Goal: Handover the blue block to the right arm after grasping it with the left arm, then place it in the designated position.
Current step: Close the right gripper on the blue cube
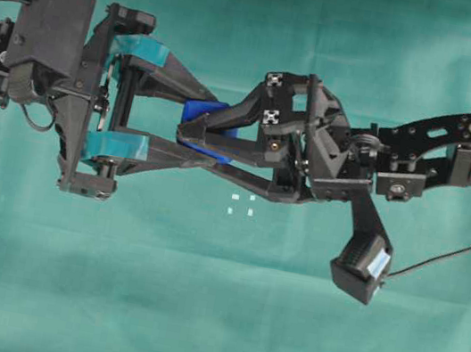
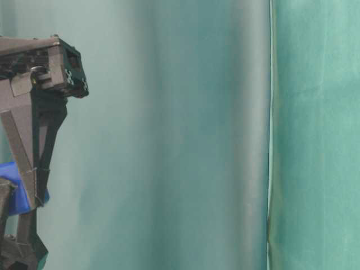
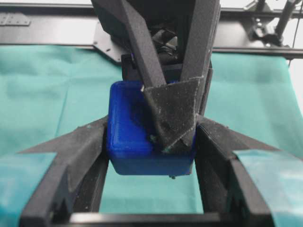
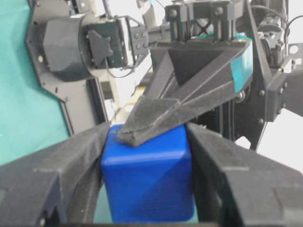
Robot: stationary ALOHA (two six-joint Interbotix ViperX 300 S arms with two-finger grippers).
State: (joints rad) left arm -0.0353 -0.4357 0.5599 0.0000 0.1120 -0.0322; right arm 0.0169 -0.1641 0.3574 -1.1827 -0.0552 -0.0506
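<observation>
Hovering above green cloth (image 1: 194,314), the glossy blue cube (image 1: 203,113) is clamped by the teal-taped left gripper (image 1: 189,137) and the all-black right gripper (image 1: 196,131) together.

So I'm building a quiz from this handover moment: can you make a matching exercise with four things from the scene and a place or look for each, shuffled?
Things:
1. blue block
2. left gripper
3. right gripper
4. white marks

Descriptions:
A. all-black fingers, reaching in from the right of the overhead view
B. small square on the green cloth, below the grippers in the overhead view
C. teal tape bands on its fingers
D. between both pairs of fingers, above the cloth

Pairs: 1-D, 2-C, 3-A, 4-B
</observation>
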